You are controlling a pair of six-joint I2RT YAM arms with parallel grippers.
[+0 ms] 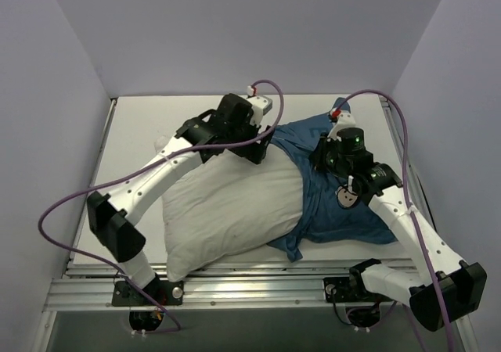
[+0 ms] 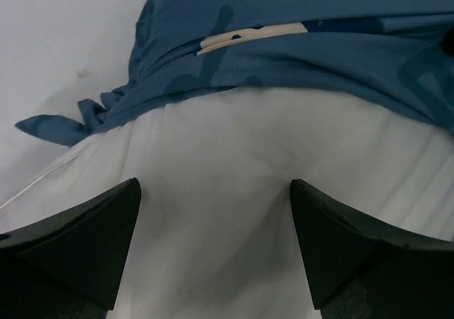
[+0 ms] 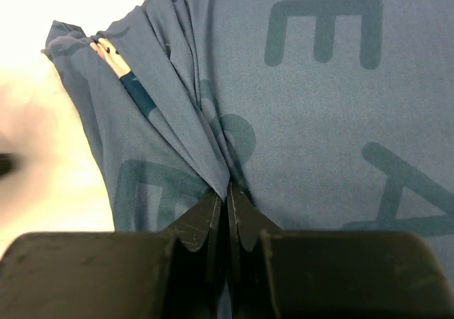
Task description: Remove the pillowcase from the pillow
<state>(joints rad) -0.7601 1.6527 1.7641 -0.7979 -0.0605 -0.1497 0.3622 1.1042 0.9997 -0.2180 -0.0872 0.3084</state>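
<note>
- One plump white rectangular pillow lies across the middle of the white table. Its near-left part is bare and its far-right end is inside the fabric.
- One soft dark-blue pillowcase, printed with darker letters and a cartoon mouse face, covers that right end of the pillow. It is bunched along its open edge, and a loose corner trails off at the pillow's near side.
- There are two arms, each with one black two-finger gripper.
- The left gripper is spread wide over the bare white pillow, just short of the pillowcase's gathered edge. One finger stands on each side and nothing is clamped between them. Whether the fingertips press into the pillow cannot be told.
- The right gripper is closed tight, with its fingertips pinching a raised fold of the pillowcase. Creases fan away from the pinch towards a bunched corner.
</note>
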